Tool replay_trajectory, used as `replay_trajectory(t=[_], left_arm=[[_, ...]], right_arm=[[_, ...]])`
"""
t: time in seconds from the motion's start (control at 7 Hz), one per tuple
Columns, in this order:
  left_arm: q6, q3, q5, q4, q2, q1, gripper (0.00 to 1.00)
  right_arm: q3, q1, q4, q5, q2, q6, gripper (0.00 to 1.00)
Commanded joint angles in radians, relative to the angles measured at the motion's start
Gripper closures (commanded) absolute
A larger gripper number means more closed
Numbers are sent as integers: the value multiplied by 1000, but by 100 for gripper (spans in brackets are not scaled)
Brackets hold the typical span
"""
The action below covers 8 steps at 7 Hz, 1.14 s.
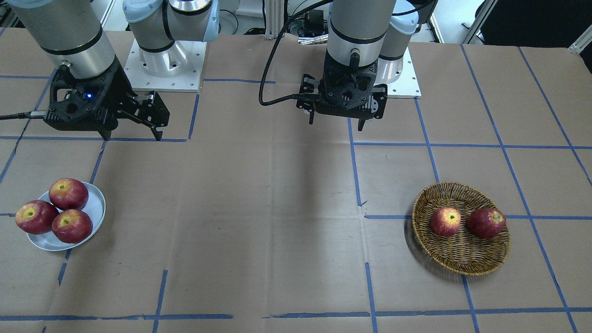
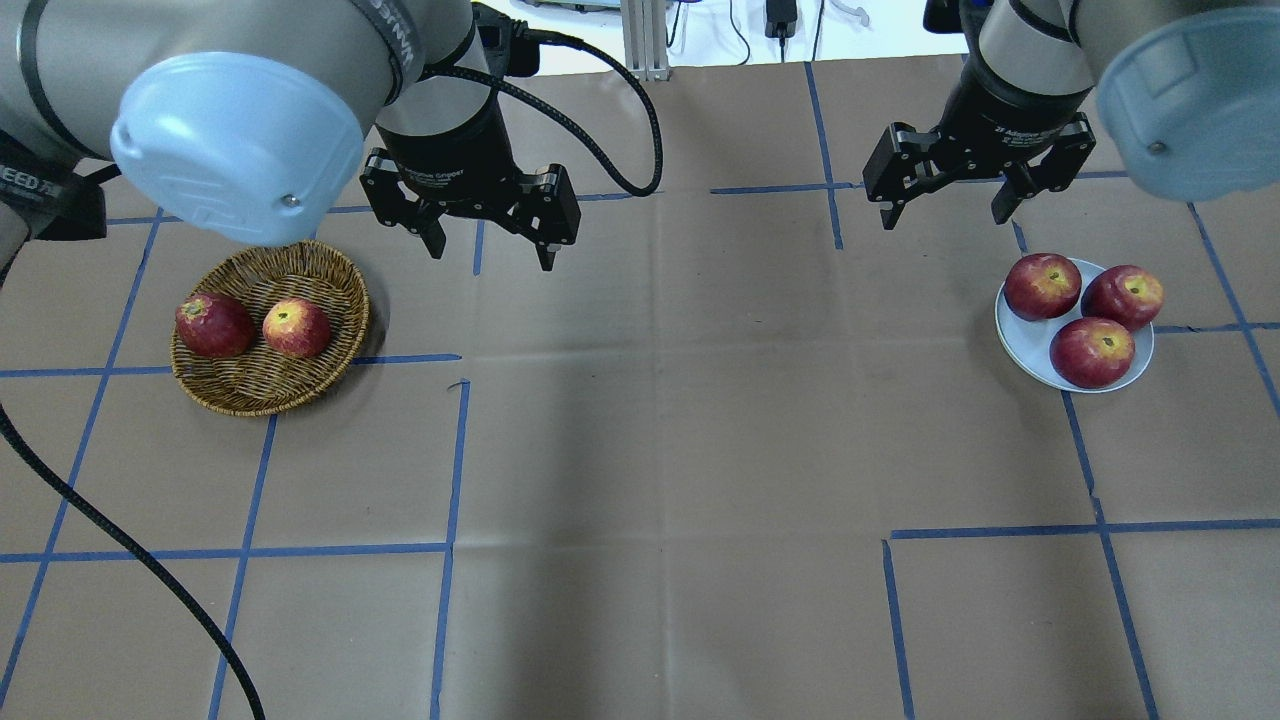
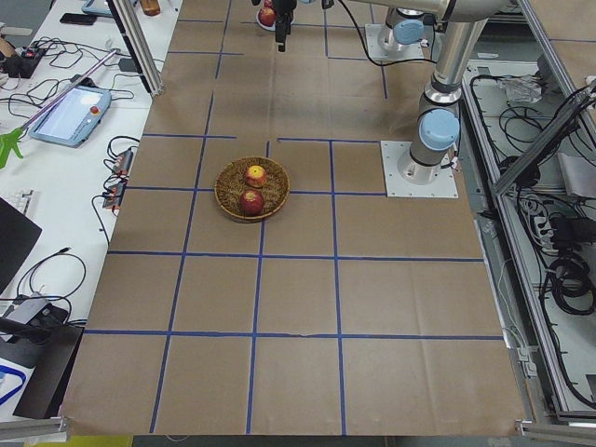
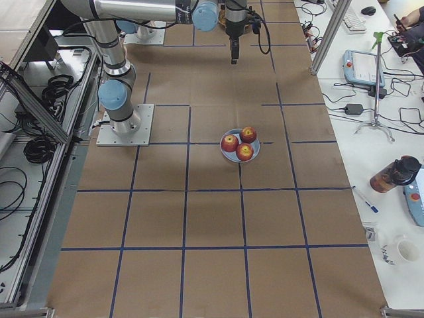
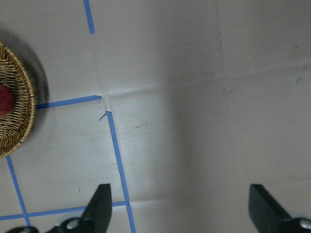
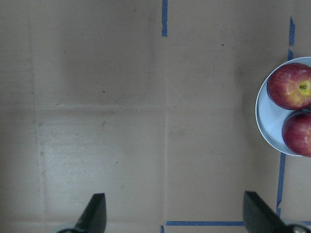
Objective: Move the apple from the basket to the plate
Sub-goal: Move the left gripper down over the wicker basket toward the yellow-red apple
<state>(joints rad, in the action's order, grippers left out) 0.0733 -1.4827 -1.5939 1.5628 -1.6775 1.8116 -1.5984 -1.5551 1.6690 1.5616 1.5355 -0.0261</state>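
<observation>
The apple (image 1: 445, 222) with the yellow-orange top lies in the wicker basket (image 1: 462, 270), beside a darker red apple (image 1: 486, 223). In the overhead view the apple (image 2: 296, 327) is in the basket (image 2: 250, 400) at the left. The white plate (image 2: 1030, 350) at the right holds three darker apples. My left gripper (image 2: 492, 255) is open and empty, hanging above the table to the right of the basket and nearer to me. My right gripper (image 2: 944, 218) is open and empty, left of the plate and nearer to me. The left wrist view shows the basket's edge (image 5: 17, 121) and part of an apple.
The table is brown paper with a grid of blue tape lines. The right wrist view shows the plate's rim (image 6: 267, 126) and two of its apples at the right edge. Both arm bases stand at the robot's side of the table.
</observation>
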Motion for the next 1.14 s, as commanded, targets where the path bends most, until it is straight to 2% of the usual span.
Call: replay_trajectory(t=[0.0,1.0], left_arm=[[-4,-4,-1,2,4,-2,1],[-27,-19,-9,2,19,-6,1]], right_arm=[[0,1,0,0,0,0,0],[0,0,0,0,0,0,0]])
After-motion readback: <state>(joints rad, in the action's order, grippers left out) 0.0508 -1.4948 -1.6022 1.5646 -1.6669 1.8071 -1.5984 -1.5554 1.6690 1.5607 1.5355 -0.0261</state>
